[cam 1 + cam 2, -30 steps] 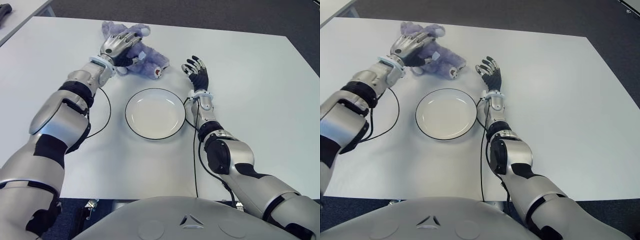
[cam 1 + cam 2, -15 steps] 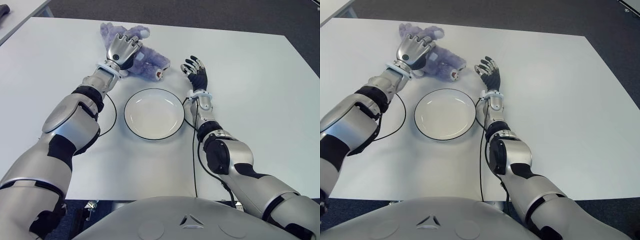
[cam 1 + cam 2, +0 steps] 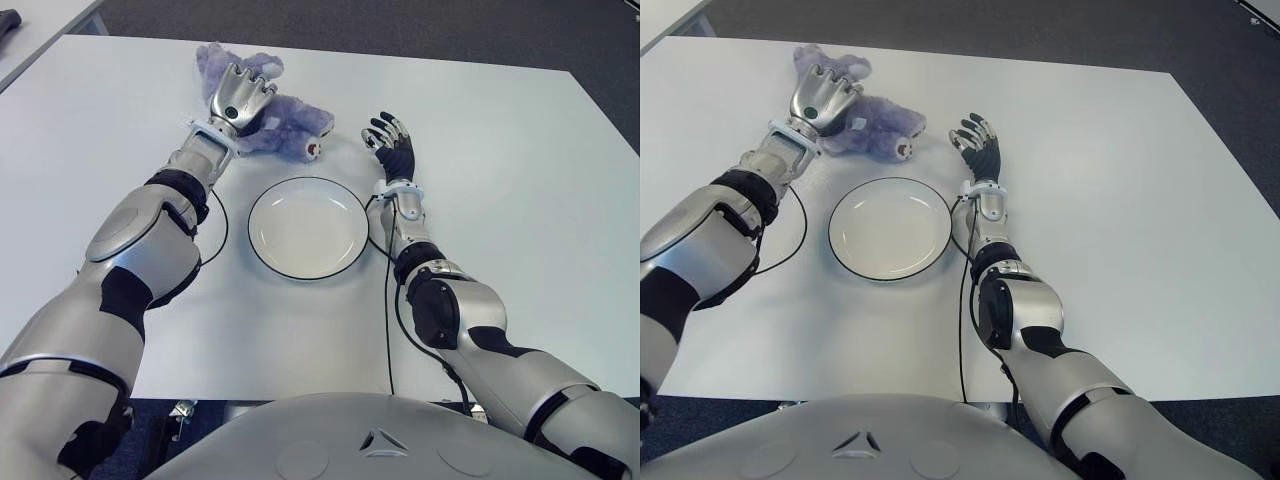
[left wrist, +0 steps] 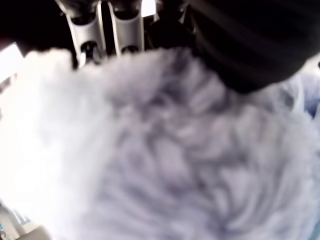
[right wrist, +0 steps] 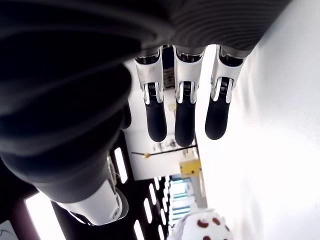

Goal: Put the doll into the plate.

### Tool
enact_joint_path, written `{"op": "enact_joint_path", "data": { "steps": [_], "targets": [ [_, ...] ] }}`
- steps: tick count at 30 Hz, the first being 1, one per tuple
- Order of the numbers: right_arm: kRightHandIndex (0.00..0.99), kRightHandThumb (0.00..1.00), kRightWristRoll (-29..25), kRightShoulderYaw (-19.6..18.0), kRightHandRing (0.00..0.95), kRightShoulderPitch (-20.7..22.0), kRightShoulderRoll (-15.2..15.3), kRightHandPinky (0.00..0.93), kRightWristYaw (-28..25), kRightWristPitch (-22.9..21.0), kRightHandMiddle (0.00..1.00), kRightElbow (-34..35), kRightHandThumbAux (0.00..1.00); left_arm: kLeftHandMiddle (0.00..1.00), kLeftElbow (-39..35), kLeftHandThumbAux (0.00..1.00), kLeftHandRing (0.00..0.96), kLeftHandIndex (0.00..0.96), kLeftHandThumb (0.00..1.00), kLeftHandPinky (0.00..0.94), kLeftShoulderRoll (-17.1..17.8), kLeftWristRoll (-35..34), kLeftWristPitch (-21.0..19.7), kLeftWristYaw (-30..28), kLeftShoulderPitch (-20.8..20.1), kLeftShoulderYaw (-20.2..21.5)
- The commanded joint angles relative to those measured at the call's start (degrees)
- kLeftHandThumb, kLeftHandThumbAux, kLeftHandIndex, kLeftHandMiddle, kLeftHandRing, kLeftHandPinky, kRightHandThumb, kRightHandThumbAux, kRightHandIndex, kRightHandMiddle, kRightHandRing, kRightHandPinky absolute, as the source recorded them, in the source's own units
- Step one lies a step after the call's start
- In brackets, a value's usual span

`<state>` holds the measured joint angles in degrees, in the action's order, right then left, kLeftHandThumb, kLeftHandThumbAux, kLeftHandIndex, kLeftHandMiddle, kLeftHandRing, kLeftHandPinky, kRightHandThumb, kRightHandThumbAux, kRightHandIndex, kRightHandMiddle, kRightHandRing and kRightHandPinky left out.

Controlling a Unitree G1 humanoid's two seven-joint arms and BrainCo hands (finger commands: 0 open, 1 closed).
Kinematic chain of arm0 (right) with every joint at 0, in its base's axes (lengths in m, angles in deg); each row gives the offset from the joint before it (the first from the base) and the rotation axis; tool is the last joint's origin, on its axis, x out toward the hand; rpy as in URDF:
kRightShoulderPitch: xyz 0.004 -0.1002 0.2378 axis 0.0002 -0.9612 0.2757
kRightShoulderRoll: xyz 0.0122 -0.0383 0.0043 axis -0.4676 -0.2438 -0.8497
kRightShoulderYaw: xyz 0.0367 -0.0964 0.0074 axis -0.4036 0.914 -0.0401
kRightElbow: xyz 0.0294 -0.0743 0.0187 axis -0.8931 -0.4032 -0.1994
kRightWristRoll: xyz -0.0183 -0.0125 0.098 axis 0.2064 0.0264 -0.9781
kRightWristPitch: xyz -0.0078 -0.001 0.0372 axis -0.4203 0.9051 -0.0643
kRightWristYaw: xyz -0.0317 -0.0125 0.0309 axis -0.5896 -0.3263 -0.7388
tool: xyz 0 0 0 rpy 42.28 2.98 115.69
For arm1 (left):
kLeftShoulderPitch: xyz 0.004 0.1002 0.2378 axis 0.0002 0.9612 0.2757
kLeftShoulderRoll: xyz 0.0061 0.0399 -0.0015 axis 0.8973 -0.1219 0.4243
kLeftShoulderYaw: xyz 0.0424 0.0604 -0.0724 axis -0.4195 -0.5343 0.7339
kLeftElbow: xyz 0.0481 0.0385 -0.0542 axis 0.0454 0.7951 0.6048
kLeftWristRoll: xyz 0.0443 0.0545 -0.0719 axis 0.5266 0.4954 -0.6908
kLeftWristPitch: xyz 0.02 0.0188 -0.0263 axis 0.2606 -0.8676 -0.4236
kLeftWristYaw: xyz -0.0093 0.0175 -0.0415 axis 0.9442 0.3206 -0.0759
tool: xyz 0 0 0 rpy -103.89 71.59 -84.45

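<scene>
Left robot hand [image 3: 240,97] shifted, gripping doll [image 3: 285,125]

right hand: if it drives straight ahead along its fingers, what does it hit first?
Probably nothing. The right hand points toward the table's far edge with open fingers; only bare tabletop shows ahead. The doll lies off to its left, under the left hand. Height above the table is unclear.

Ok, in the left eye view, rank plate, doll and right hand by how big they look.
1. plate
2. doll, partly hidden under the left hand, so its extent is unsure
3. right hand, open, to the plate's right
</scene>
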<state>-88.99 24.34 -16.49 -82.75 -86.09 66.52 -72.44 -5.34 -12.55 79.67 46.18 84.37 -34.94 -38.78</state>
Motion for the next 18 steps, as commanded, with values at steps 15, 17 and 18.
{"op": "enact_joint_path", "data": {
  "steps": [15, 17, 18],
  "targets": [
    [0.179, 0.344, -0.74, -0.93, 0.255, -11.81, -2.31, 0.281, 0.76, -7.65, 0.241, -6.84, 0.837, 0.550, 1.60, 0.671, 0.816, 0.394, 0.847, 0.820, 1.24, -3.52, 0.71, -11.29, 1.41, 3.71],
    [0.180, 0.351, -0.79, -0.98, 0.255, -11.83, -2.31, 0.276, 0.70, -7.63, 0.243, -6.84, 0.837, 0.550, 1.52, 0.671, 0.813, 0.395, 0.847, 0.820, 1.16, -4.06, 0.83, -11.36, 1.48, 4.42],
    [0.180, 0.355, -0.82, -0.99, 0.255, -11.82, -2.32, 0.275, 0.70, -7.63, 0.244, -6.83, 0.836, 0.550, 1.43, 0.671, 0.813, 0.395, 0.847, 0.821, 1.21, -4.44, 1.03, -11.32, 1.49, 4.87]
  ]
}}
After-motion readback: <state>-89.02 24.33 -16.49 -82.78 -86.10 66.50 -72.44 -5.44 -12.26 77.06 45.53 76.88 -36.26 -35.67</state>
